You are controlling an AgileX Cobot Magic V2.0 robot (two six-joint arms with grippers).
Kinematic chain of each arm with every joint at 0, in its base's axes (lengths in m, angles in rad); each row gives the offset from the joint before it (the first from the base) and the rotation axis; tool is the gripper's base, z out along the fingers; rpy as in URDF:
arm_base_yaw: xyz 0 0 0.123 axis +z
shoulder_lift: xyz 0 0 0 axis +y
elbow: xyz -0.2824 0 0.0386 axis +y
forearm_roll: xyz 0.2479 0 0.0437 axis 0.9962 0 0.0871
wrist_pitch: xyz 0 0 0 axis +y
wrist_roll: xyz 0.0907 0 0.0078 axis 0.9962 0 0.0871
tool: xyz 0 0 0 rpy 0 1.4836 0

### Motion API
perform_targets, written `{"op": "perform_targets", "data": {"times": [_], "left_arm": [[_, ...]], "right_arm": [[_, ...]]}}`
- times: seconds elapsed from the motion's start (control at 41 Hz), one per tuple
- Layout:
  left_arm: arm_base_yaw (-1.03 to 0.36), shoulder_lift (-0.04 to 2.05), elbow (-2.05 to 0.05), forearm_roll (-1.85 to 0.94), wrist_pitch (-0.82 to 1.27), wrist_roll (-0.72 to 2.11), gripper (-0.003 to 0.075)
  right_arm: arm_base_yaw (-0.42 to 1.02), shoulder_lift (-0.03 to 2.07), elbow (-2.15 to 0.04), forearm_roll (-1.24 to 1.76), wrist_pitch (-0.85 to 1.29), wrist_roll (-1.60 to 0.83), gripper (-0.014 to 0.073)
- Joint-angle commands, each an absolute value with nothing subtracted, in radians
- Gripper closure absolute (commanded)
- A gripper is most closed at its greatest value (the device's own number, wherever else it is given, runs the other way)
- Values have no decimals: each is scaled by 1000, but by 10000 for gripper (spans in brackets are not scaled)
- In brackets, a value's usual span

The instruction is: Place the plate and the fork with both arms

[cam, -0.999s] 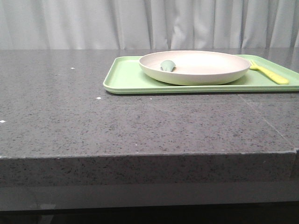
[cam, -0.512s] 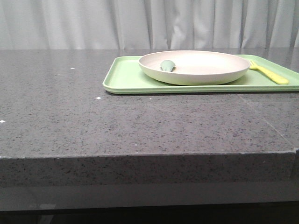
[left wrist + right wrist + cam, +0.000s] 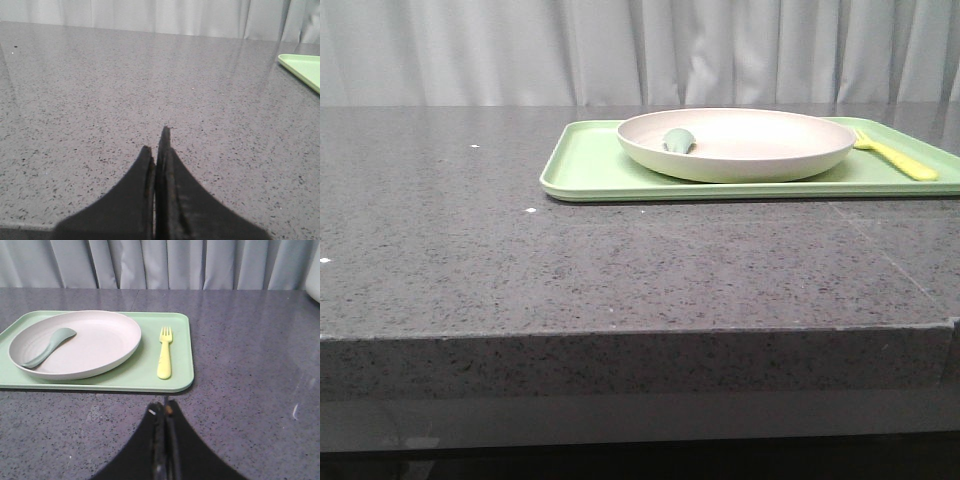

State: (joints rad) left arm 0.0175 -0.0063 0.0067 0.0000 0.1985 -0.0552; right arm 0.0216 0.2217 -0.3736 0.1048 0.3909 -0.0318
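Observation:
The cream plate (image 3: 740, 145) sits on a light-green tray (image 3: 582, 170) at the back right of the table. It also shows in the right wrist view (image 3: 90, 347). The pale-yellow fork (image 3: 898, 157) lies on the tray just right of the plate, apart from it; it also shows in the right wrist view (image 3: 164, 352). My right gripper (image 3: 164, 407) is shut and empty, held back well short of the tray's near edge. My left gripper (image 3: 156, 142) is shut and empty over bare table, far left of the tray. Neither gripper shows in the front view.
A small grey-green spoon (image 3: 47, 346) lies inside the plate, also in the front view (image 3: 678, 140). The tray's corner (image 3: 302, 67) shows in the left wrist view. A grey speckled table (image 3: 520, 260) ends in a front edge; curtains hang behind.

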Motion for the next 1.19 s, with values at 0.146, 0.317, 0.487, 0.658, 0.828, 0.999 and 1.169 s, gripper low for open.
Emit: {"op": "perform_targets", "data": {"times": [0.146, 0.317, 0.487, 0.658, 0.828, 0.999, 1.169], "left_arm": [[19, -27, 9, 0, 112, -52, 738], [19, -27, 9, 0, 112, -52, 738], [19, -27, 9, 0, 112, -52, 738], [19, -27, 9, 0, 112, -52, 738], [19, -27, 9, 0, 112, -52, 738], [19, -27, 9, 0, 112, -52, 738], [19, -27, 9, 0, 112, -52, 738]], "right_arm": [[38, 228, -392, 77, 300, -41, 655], [56, 187, -275, 44, 189, -41, 655], [55, 111, -96, 81, 71, -41, 655], [54, 17, 15, 123, 63, -41, 655], [54, -30, 24, 128, 139, -41, 655], [54, -29, 24, 128, 142, -41, 655], [54, -29, 23, 128, 142, -41, 655]]}}
